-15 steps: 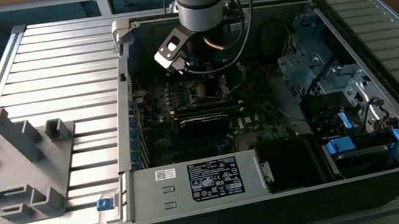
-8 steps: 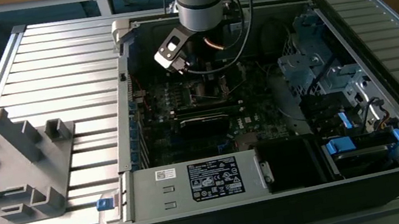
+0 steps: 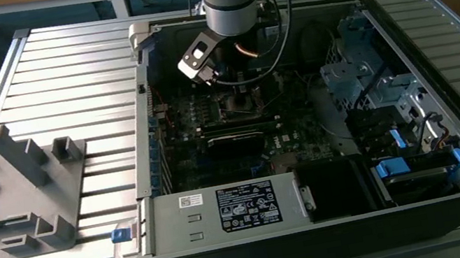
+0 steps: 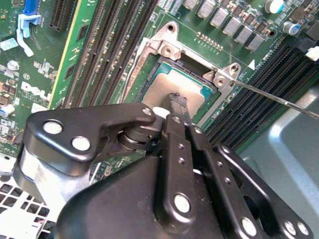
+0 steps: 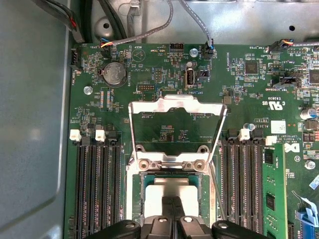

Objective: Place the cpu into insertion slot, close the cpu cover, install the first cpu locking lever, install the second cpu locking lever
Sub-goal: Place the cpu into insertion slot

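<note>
The cpu [image 5: 170,187] [image 4: 158,92] lay flat in the insertion slot [image 5: 143,177] [image 4: 172,63], right under my end effector [image 5: 174,208] [image 4: 178,102]. The fingers were clenched together w/ nothing gripped, tips down at the chip's metal top. Just beyond the tips, the cpu cover [image 5: 175,104] stood flipped open. A thin locking lever [image 4: 271,96] [image 5: 214,185] ran beside the slot. Black memory slots [image 5: 97,184] flanked both sides of the insertion slot on the motherboard [image 3: 237,110], inside the pc case [image 3: 440,3] on the slatted surface [image 3: 58,67].

Dull silver-grey, flat square cpu [image 5: 172,185] lies seated in the dark, silver-rimmed square insertion slot [image 5: 144,189]. The thin, shiny silver, square-windowed cpu cover [image 5: 177,105], hinged along one slot edge, stands swung fully open.
</note>
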### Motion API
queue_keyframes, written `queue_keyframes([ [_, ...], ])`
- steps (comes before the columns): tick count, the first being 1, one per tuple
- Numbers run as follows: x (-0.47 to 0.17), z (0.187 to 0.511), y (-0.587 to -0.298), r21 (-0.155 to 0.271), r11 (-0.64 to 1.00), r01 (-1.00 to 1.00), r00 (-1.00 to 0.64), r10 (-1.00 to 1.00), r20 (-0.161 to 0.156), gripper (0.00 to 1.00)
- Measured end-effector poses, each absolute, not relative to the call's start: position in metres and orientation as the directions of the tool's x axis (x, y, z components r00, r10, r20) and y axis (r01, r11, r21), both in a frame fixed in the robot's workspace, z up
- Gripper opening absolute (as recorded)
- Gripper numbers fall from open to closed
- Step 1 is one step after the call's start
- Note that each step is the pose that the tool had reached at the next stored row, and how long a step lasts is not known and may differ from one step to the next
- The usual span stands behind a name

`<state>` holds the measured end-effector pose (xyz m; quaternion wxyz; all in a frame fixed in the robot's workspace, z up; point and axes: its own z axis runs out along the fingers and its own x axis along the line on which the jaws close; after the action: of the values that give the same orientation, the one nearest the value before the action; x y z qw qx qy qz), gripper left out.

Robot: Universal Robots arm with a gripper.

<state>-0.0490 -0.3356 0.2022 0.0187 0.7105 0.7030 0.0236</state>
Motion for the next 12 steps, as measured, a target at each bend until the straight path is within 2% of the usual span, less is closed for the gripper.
queue_keyframes([
  [12,-0.0496,0.2011,-0.3352,0.060,-0.011,0.998,0.010,1.000,0.009,0.11],
])
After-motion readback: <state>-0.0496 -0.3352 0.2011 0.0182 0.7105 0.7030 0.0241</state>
